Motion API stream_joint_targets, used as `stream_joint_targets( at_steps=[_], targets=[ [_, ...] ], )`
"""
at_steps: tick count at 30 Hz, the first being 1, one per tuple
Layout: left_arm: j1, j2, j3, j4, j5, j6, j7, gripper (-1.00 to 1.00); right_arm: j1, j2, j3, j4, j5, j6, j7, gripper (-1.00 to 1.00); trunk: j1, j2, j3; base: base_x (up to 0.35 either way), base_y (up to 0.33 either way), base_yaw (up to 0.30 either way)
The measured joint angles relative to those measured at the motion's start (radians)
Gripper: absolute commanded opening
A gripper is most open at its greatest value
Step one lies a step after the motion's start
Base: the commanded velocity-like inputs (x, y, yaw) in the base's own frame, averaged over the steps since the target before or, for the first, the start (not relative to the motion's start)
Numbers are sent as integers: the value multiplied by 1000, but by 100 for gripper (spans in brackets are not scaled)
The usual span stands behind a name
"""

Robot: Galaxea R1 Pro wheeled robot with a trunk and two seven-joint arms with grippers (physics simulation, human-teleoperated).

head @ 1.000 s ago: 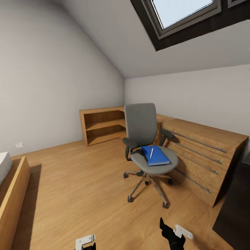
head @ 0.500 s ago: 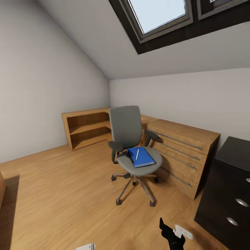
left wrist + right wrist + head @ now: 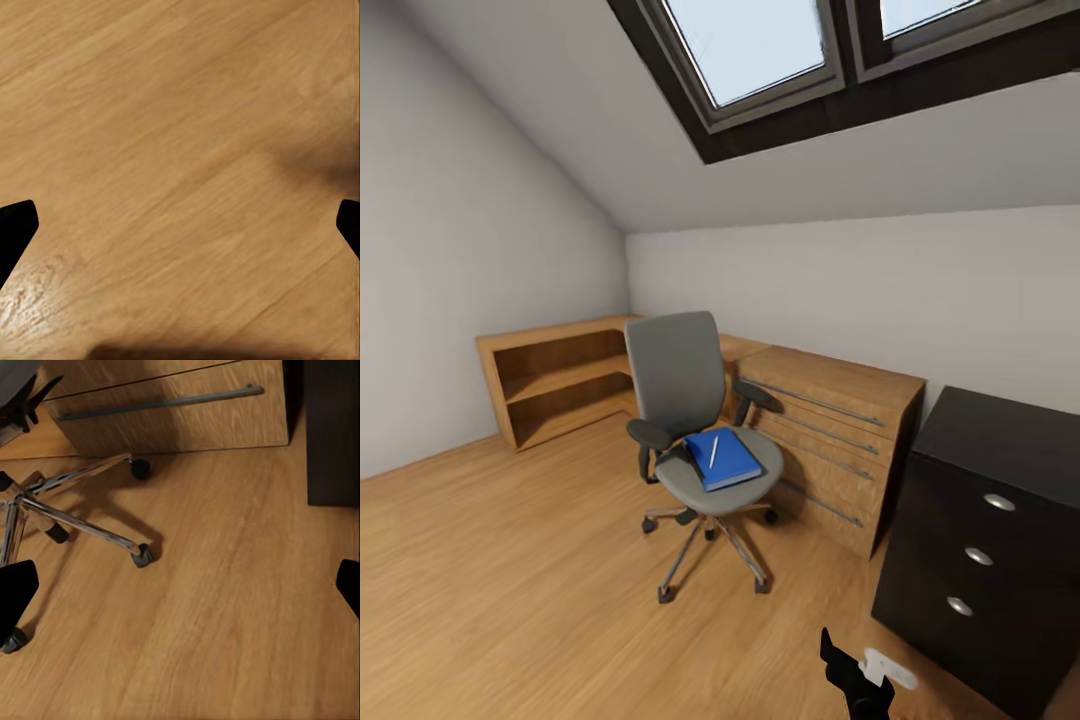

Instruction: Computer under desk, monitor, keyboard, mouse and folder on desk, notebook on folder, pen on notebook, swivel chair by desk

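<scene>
1. The blue folder lies flat on the grey seat of the swivel chair, and the pale pen rests on top of it, running along its length. A dark sliver at the folder's near-left edge may be the notebook, but it is too small to tell.
2. These things sit on the seat because they have not yet been moved. By my judgement the folder, notebook and pen stacking is all still to do.
3. The chair stands on its chrome star base on the wood floor, just in front of a light-wood drawer chest with long metal handles. A low open wooden shelf runs along the wall to its left, and a black drawer unit with round silver knobs stands to the right of the chest.
4. Skylights in dark frames sit in the sloped ceiling above.
5. The right hand hangs low over the floor, well apart from the chair. Its fingers are spread wide, with nothing between them and touching nothing; a caster lies ahead of it.
6. The left hand is likewise spread wide and empty, pointed down at bare floorboards.
7. Judging from this, the robot is turning right, and the next move calls for turning further right.
</scene>
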Motion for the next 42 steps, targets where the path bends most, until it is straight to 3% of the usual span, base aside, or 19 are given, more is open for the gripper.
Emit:
stream_joint_targets(
  at_steps=[11, 14, 18, 32, 34, 37, 42],
  targets=[
    [0, -3, 0, 14, -1, -1, 0, 100, 0, 1, 0, 0, 2, 0, 0, 100, -42, 77, 34, 0, 0, -297],
    [0, -4, 0, 15, 0, -22, 0, 100, 0, 2, 1, 0, 2, 1, 0, 100, -54, 98, 44, 0, 0, -297],
    [0, -5, 0, 42, 0, -100, 1, 100, 0, 2, 2, -1, 2, 0, 0, 100, -69, 126, 56, 0, 0, -297],
    [0, -3, 2, 51, 3, -122, 2, 100, 0, 2, 3, -2, 5, 0, -1, 100, -123, 224, 100, 0, 0, -297],
    [0, 5, 5, 52, 3, -122, 4, 100, 0, 2, 4, -2, 17, 0, -1, 100, -130, 238, 107, 0, 0, -297],
    [0, 46, 8, 63, 5, -122, 5, 100, 0, 1, 5, -2, 48, 0, -5, 100, -142, 259, 116, 0, 0, -297],
    [0, 85, 9, 75, 5, -122, 5, 100, 0, 2, 6, -1, 98, 1, -20, 100, -161, 294, 132, 0, 0, -297]
  ],
)
